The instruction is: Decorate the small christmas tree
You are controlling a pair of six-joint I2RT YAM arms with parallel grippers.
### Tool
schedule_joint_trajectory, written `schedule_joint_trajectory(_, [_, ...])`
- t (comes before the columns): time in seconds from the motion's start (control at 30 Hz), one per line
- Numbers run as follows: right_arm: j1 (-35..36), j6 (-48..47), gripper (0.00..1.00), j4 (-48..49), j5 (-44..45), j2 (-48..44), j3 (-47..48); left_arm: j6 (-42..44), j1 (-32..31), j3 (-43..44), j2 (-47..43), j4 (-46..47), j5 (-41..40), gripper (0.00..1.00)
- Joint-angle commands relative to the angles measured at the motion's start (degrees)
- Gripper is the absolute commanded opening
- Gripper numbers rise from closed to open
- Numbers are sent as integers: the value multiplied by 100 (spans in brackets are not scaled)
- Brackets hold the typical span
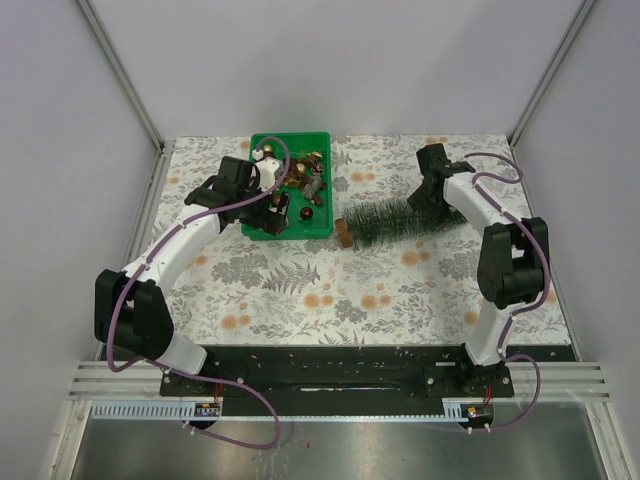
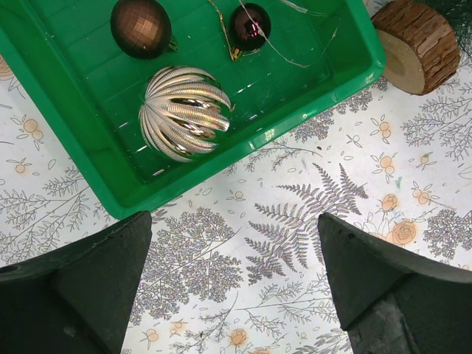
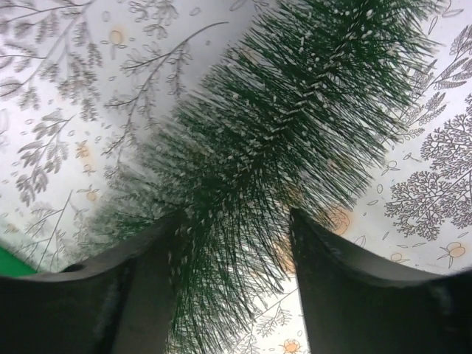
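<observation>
At the near edge: both arm bases sit side by side, and the arms reach out over the fern-print tabletop (image 1: 300,295).
Left hand (image 2: 234,221): the fingers are spread wide with nothing between them. It hovers over the cloth just short of the near corner of the green tray (image 2: 258,140).
Right hand (image 3: 236,217): it's down around the small christmas tree (image 3: 295,110), with bristles brushing both fingers. Pinching or only straddling? I cannot tell.
Tree position: it lies on its side on the cloth, and its wooden base (image 2: 413,44) is just beside the tray's right corner.
Step in hand: this looks like getting the tree stood up, and no ornament hangs on it yet.
Next move: it calls for a firm hold on the stem, not just on soft bristles, then a swing up onto that base. The left hand is well placed to dip in for a bauble.
Tray contents: the ribbed pale-gold ball (image 2: 184,112) is nearest. Behind it are a faceted brown ball (image 2: 140,27) and a dark glossy ball (image 2: 249,26) with thin thread. More small pieces lie further back, too small to name.
</observation>
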Motion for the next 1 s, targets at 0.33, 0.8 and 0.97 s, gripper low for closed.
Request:
schedule_joint_trajectory(0.33, [5, -889, 0, 418, 60, -276, 856, 98, -22, 170, -279, 58, -75, 99])
schedule_joint_trajectory(0.8, [2131, -2860, 0, 3204, 1121, -2386, -1427, 45, -22, 153, -296, -74, -224, 99])
schedule_joint_trajectory(0.97, [2641, -2728, 0, 3592, 1604, -2886, -2157, 19, -22, 47, -349, -83, -250, 99])
